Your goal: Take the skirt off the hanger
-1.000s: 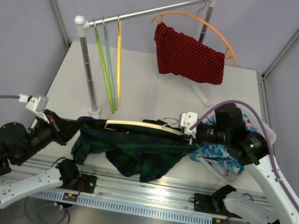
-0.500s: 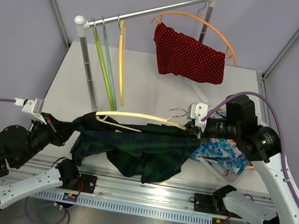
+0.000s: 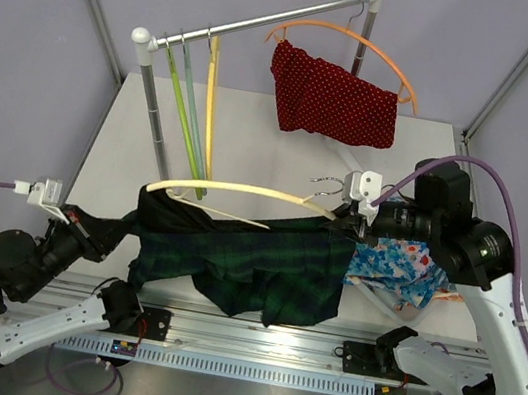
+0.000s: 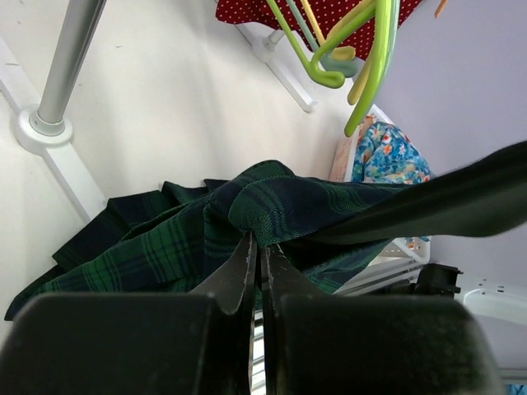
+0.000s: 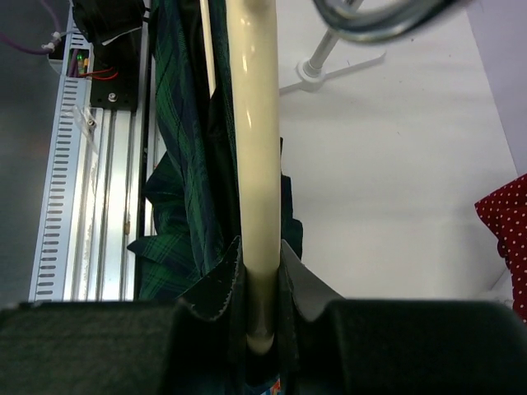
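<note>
Lower centre, top view: plaid skirt (image 3: pixel 262 268) hangs partly off the cream hanger (image 3: pixel 235 191). Left gripper (image 4: pixel 260 248) pinches a skirt fold; right gripper (image 5: pixel 257 281) clamps the hanger bar. Risk: cloth bunched at hanger's right end snags, and the fold slips free.

Roomiest gap is the bare table (image 3: pixel 270 163) at 12 o'clock from the skirt (image 3: pixel 263 263), between the rack pole (image 3: pixel 159 129) and the red dotted cloth (image 3: pixel 333 98). Spare hangers (image 3: pixel 190 124) dangle at 10 o'clock, close over the cream hanger (image 3: pixel 234 192) tip. A floral heap (image 3: pixel 390 264) crowds 3 o'clock.
</note>
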